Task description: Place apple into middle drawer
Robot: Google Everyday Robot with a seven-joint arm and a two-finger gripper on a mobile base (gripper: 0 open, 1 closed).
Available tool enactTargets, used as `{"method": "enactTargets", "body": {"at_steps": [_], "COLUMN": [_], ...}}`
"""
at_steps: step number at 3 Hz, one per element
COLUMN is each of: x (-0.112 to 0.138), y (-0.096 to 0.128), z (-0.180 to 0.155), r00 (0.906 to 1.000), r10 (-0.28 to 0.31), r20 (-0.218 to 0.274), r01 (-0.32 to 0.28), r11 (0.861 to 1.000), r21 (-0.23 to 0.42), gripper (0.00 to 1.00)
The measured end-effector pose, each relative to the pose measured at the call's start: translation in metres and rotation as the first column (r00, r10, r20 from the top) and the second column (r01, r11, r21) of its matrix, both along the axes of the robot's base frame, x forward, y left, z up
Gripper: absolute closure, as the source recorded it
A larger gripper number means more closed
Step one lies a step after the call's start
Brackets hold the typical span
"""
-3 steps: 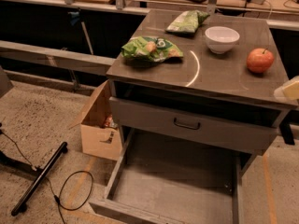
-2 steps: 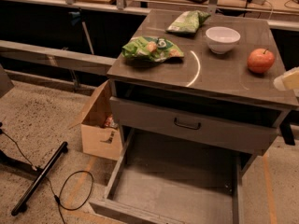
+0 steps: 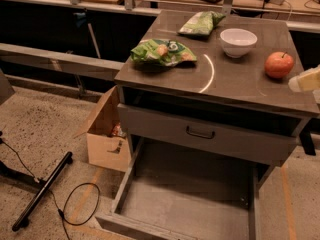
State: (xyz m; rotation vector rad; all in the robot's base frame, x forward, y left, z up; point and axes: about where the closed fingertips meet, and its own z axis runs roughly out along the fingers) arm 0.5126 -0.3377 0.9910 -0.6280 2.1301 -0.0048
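Note:
The red-orange apple (image 3: 279,65) stands on the right side of the cabinet top (image 3: 235,86), right of the white bowl (image 3: 238,42). My gripper (image 3: 306,79) is the pale shape at the right edge of the view, just right of and slightly below the apple; only part of it shows. The middle drawer (image 3: 190,204) is pulled out below the cabinet, a wide grey tray with low side walls and a bare floor. Above it is a shut grey drawer front with a black handle (image 3: 200,133).
Two green snack bags lie on the top, one at the front left (image 3: 161,52) and one at the back (image 3: 201,23). An open cardboard box (image 3: 106,134) stands left of the cabinet. A black bar and cable (image 3: 45,191) lie on the floor.
My gripper has moved up along the right edge of the view, closer to the apple. The apple, bowl and drawer have not moved.

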Motion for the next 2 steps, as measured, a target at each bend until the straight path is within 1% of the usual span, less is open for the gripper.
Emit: {"method": "enactTargets", "body": {"at_steps": [1, 2], "x": [0.027, 0.060], "y": [0.000, -0.008], "z": [-0.005, -0.014], "r00": [0.9975, 0.9935], "r10": [-0.012, -0.029], "r20": [0.070, 0.110], "r01": [0.009, 0.021], "r11": [0.999, 0.997], "r21": [0.050, 0.077], "gripper": [0.00, 0.00]}}
